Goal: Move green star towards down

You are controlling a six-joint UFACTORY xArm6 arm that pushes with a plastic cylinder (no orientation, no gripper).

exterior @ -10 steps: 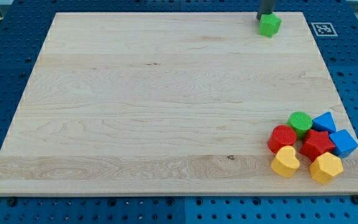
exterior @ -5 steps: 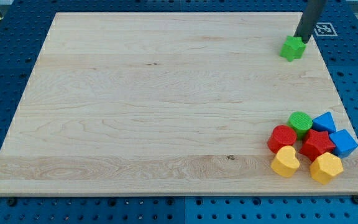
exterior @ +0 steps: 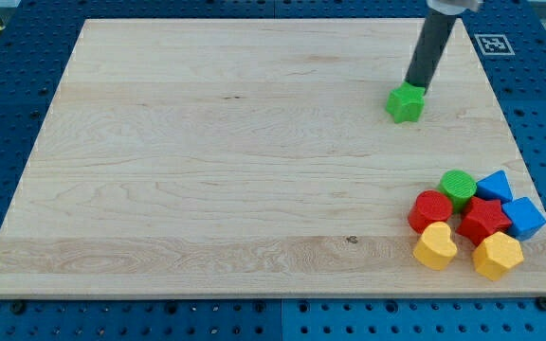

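The dark rod enters from the view's top edge, right of centre, and slants down toward the view's left. My tip sits at its lower end, down at bench level. A pale grey housing shows at the rod's upper end.

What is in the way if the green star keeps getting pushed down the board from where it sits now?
The red round block, farther down the board. My tip sits against the green star on its upper side, and bare board lies just below it. The cluster of blocks sits lower, towards the view's right.
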